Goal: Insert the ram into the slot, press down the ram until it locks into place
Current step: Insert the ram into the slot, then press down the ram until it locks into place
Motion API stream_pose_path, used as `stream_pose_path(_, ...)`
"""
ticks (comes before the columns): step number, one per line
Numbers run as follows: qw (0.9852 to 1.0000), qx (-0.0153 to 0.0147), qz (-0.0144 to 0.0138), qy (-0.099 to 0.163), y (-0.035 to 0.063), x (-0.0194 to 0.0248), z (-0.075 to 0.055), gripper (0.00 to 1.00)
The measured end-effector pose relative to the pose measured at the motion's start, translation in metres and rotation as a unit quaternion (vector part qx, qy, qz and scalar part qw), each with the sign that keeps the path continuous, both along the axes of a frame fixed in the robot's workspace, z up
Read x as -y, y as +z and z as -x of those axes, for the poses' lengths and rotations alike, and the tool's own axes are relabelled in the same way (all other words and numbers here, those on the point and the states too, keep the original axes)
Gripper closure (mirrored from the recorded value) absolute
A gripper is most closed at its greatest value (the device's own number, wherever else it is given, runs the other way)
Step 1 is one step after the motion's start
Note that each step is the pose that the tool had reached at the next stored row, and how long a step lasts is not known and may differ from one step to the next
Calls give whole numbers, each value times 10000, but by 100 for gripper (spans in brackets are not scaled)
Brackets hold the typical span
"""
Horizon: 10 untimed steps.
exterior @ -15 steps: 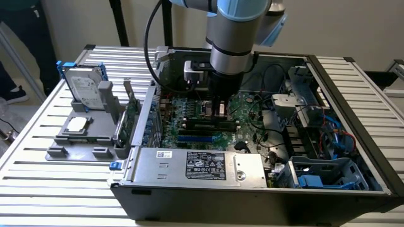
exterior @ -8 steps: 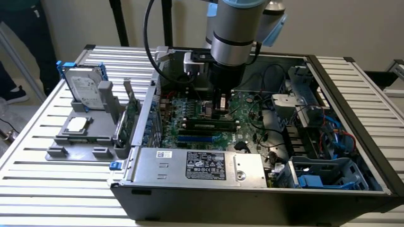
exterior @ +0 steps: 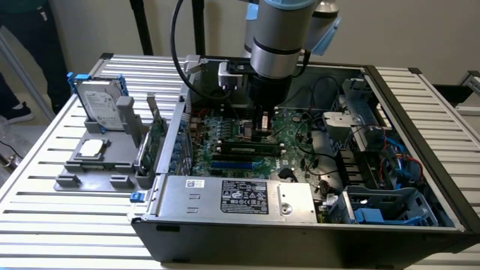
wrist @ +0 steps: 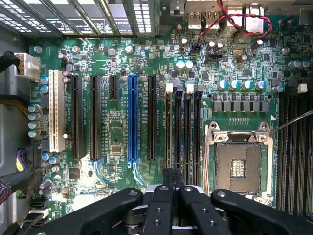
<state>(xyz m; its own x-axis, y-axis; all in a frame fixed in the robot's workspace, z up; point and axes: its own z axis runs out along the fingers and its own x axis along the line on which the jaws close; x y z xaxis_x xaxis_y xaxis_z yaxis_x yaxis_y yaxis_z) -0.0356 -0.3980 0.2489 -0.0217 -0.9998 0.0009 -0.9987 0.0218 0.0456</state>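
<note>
The ram (exterior: 248,149), a narrow green stick with dark chips, stands on edge in a black slot on the motherboard, in the middle of the open computer case. My gripper (exterior: 260,134) points straight down at it and looks shut; I cannot tell whether the tip touches the ram's top edge. In the wrist view, the black fingers (wrist: 161,210) meet with no gap at the gripper (wrist: 172,183). Parallel black memory slots (wrist: 179,132) run away from the tip. The nearest part of the slots is hidden under it.
A blue slot (wrist: 132,117) and the square metal CPU socket (wrist: 238,164) flank the memory sockets. Case walls, the power supply (exterior: 232,197) and cables (exterior: 390,157) ring the board. Outside stand an upright green card (exterior: 154,140) and a hard drive (exterior: 101,104) on a grey holder (exterior: 75,166).
</note>
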Motion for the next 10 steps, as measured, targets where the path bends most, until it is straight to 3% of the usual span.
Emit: stream_pose_path(10, 10000, 0, 0, 0, 0, 0, 0, 89)
